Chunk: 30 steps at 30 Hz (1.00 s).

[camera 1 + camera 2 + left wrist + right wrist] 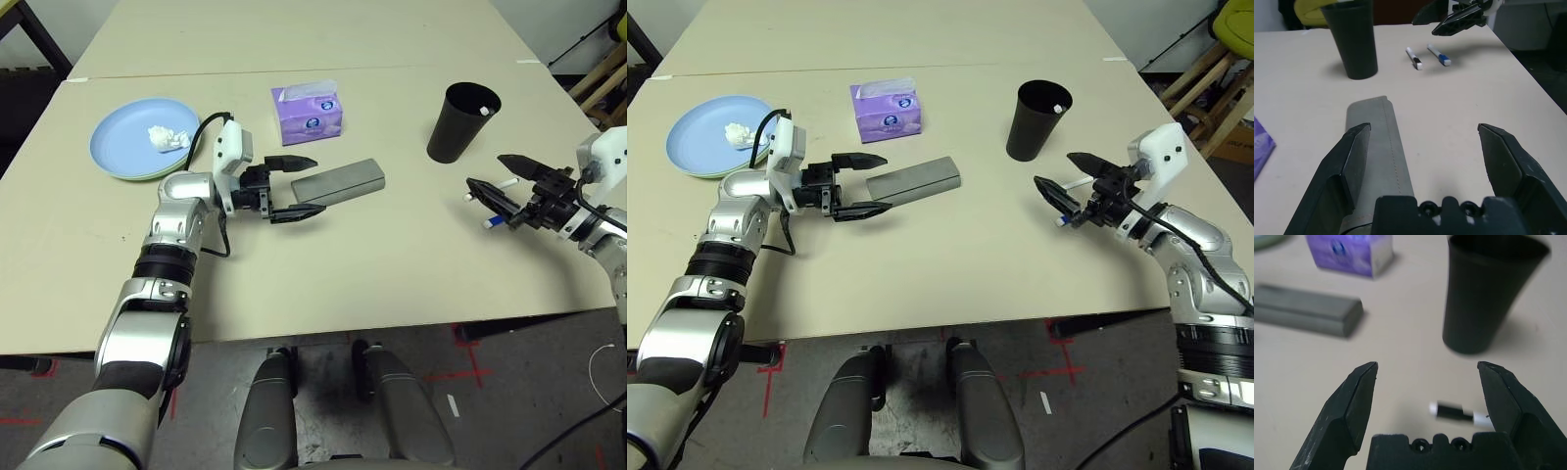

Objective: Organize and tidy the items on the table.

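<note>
The grey glasses case [343, 182] lies mid-table. My left gripper [308, 185] is open, and the case's near end lies below its fingers. Two thin white pens [1414, 58] [1439, 55] lie right of the black cup [460, 123], and a white tip shows inside the cup's rim. My right gripper [1056, 168] hovers open just above the pens. A crumpled tissue wad [168, 137] rests on the light blue plate [122, 137], which sits on the pale green plate [147, 177].
A purple tissue box [309, 110] stands behind the case. The beige table [392, 274] has bare room along its front edge. A seam to a second tabletop runs behind the box, and chair legs stand off the right edge.
</note>
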Available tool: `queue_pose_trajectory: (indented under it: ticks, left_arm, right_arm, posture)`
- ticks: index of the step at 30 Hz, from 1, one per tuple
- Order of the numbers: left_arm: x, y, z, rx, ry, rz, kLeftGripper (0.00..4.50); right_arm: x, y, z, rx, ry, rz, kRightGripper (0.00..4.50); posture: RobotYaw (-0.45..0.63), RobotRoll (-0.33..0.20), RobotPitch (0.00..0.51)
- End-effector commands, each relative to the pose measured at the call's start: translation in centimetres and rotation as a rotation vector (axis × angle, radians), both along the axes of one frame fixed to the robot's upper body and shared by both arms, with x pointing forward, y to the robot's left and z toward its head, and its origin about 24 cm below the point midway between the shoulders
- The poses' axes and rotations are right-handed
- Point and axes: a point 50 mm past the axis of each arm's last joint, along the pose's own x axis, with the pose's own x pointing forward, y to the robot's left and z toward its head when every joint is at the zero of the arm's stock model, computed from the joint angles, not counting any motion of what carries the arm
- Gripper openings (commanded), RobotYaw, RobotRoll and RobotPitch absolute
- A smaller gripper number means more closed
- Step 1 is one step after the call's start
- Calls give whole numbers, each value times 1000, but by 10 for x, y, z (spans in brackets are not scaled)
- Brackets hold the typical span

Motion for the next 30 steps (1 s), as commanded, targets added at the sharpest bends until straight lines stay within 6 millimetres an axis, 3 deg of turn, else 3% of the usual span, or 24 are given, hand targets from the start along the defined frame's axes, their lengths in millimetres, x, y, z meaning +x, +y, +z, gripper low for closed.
queue_pose_trajectory:
  ticks: [1,5,15,24,30]
  left_arm:
    - [-2,1,-2,55,-6,-22,4454]
    - [-3,-2,1,31,-14,-63,4454]
    - [-11,-11,0,-72,35,-127,4454]
    - [-16,-11,-2,-78,79,-124,4454]
    - [-16,-9,0,-79,81,-115,4454]
  right_arm:
    - [-6,-8,6,-94,14,-27,4500]
    - [-9,-17,12,-337,93,6,4500]
    - [8,0,34,-725,177,279,4500]
    - [25,1,59,-1122,256,529,4500]
    - [37,10,60,-1304,247,649,4500]
  posture:
    - [31,0,209]
    - [22,0,212]
    - [33,0,221]
    - [45,0,247]
    - [58,0,262]
